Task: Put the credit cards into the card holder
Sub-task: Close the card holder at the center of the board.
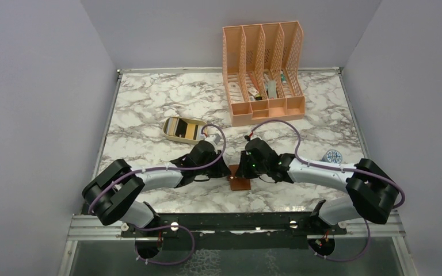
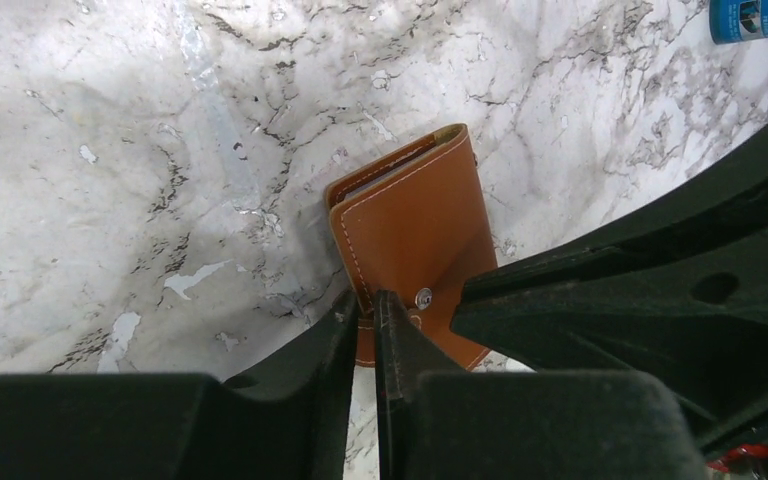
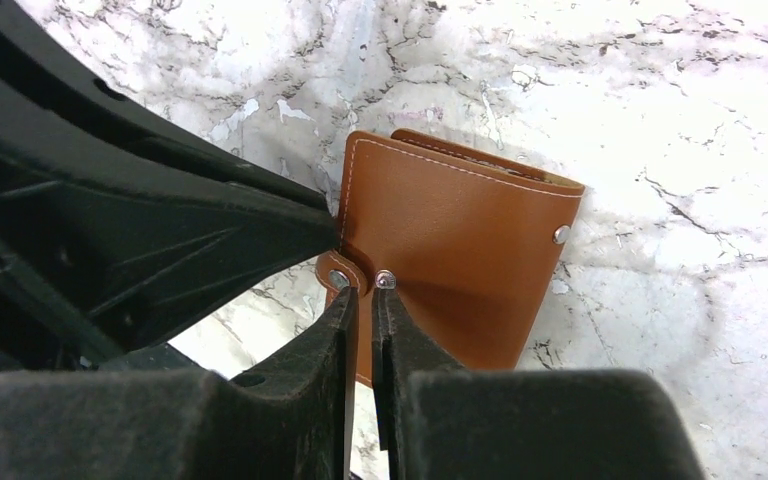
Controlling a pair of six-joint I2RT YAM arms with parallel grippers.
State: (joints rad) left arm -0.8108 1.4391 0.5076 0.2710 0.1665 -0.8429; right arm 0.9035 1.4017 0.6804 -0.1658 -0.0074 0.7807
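L claw [image 2: 365,302] & R claw [image 3: 363,296] both pinch card holder [image 2: 415,235] (brown, folded shut).

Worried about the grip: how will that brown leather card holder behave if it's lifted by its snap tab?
Probably floppy: the card holder is thin folded leather, so lifted by the snap tab it may hang open. It looks light and is held up off the marble table by both grippers.

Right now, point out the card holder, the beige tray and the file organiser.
card holder [image 3: 450,250]: right wrist view, outer cover.
beige tray [image 1: 179,138]: top view, near rim.
file organiser [image 1: 267,115]: top view, front wall.
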